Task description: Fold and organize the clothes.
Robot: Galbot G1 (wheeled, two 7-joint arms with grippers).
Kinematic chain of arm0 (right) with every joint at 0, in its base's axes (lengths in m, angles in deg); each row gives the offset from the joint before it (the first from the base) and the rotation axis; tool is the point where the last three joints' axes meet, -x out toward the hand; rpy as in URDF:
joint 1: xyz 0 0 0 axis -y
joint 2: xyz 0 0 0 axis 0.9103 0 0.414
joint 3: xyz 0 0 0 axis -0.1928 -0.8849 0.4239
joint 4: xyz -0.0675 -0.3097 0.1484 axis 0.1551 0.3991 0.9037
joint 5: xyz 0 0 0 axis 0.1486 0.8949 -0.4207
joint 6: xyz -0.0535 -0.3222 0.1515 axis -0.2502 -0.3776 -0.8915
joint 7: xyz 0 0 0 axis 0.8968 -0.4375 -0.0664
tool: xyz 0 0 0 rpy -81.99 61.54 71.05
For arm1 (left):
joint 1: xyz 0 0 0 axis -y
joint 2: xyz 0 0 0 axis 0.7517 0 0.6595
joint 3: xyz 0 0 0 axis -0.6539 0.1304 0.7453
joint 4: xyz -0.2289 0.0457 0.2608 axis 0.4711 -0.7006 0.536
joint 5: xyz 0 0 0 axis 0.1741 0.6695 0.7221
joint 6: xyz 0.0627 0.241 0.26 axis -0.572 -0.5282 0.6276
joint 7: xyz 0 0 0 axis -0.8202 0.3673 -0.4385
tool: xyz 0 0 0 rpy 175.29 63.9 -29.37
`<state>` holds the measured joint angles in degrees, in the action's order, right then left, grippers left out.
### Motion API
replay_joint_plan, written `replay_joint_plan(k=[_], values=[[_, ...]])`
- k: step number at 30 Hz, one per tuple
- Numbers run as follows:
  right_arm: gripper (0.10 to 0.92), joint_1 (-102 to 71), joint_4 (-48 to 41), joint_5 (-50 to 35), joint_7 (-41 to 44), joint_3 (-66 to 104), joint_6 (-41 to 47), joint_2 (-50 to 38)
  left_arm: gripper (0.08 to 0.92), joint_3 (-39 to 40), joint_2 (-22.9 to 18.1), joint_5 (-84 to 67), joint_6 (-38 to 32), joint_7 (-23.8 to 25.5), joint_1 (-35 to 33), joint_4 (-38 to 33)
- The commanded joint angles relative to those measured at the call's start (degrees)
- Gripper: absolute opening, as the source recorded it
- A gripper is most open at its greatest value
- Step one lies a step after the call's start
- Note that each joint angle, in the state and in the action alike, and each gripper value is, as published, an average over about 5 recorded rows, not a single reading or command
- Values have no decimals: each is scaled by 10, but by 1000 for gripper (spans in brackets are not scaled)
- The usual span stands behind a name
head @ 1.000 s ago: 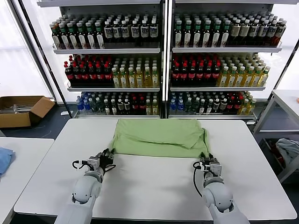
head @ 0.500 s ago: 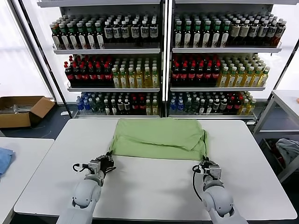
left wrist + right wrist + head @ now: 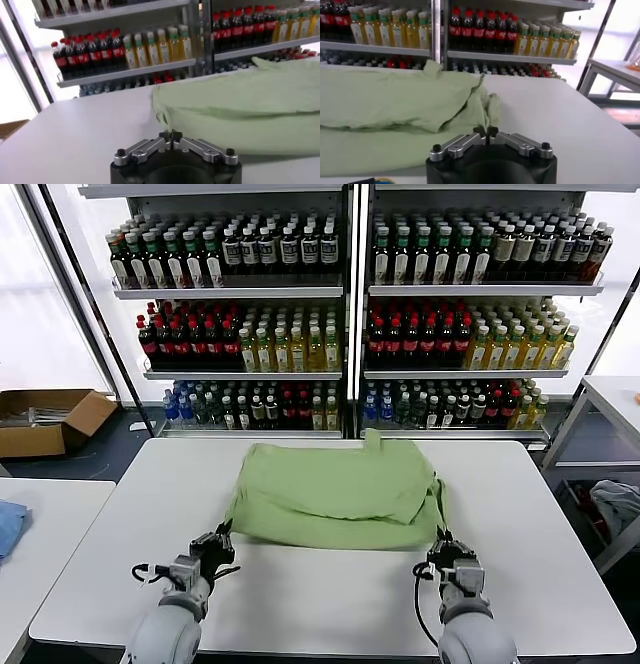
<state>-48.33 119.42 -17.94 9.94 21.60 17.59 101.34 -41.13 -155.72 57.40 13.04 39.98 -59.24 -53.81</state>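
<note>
The light green polo shirt (image 3: pixel 335 489) lies folded on the white table (image 3: pixel 330 604), its printed front hidden. A small flap sticks up at its far edge. My left gripper (image 3: pixel 224 531) is at the shirt's near left corner, and my right gripper (image 3: pixel 440 536) is at its near right corner. In the left wrist view the gripper (image 3: pixel 170 135) is shut, with a strand of the shirt (image 3: pixel 240 105) running into the fingertips. In the right wrist view the gripper (image 3: pixel 485 131) is shut on a bunched corner of the shirt (image 3: pixel 385 100).
Shelves of bottles (image 3: pixel 345 324) stand behind the table. A cardboard box (image 3: pixel 45 419) sits on the floor at the left. A blue cloth (image 3: pixel 8 524) lies on the left side table. A grey cloth (image 3: pixel 615 504) lies at the right, below another table (image 3: pixel 610 399).
Both grippers have drawn back toward the table's near edge, pulling the shirt's near edge with them. The shirt has slid nearer, and a flap now shows at its far edge.
</note>
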Motion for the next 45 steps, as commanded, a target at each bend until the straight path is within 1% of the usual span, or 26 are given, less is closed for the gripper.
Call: replay_joint_plan(k=[1,6,13,16,18,20,22,25,30,36,39,41,43,45], values=[[119,-187,94,68,-24,5,-14,-12,81,-22,19,30,-10,-11,-237,-177],[119,-214,92,82,-32,9,-16,-21,81,-12,5,56,-22,-14,-279,-169],[130,-211,87,90,-31,-1,-14,-19,80,-8,-5,61,-25,-16,-286,-153],[196,-215,101,94,-33,0,-14,-19,83,-4,-8,59,-25,-21,-288,-164],[263,-214,115,89,-35,10,-16,-18,98,-3,-11,54,-23,-24,-284,-179],[315,-205,124,83,-34,26,-17,-17,137,-2,-14,45,-22,-26,-277,-193],[375,-186,122,80,-29,42,-19,-13,197,-2,-18,34,-21,-28,-263,-204],[462,-134,95,76,-24,55,-18,-4,284,-3,-22,29,-18,-25,-230,-207],[609,-34,27,71,-18,48,11,7,422,-9,-25,25,-8,-12,-158,-170],[774,31,-30,70,-12,32,23,-2,596,-10,-23,5,-5,-5,-111,-112],[814,56,-55,69,-9,26,23,0,682,-9,-21,-3,-2,-3,-91,-92],[820,74,-71,69,-7,22,23,2,743,-8,-17,-8,2,-2,-74,-80],[822,94,-89,69,-6,17,24,4,788,-8,-12,-13,7,0,-56,-68],[822,118,-111,67,-4,10,24,6,810,-6,-6,-19,12,3,-33,-55]])
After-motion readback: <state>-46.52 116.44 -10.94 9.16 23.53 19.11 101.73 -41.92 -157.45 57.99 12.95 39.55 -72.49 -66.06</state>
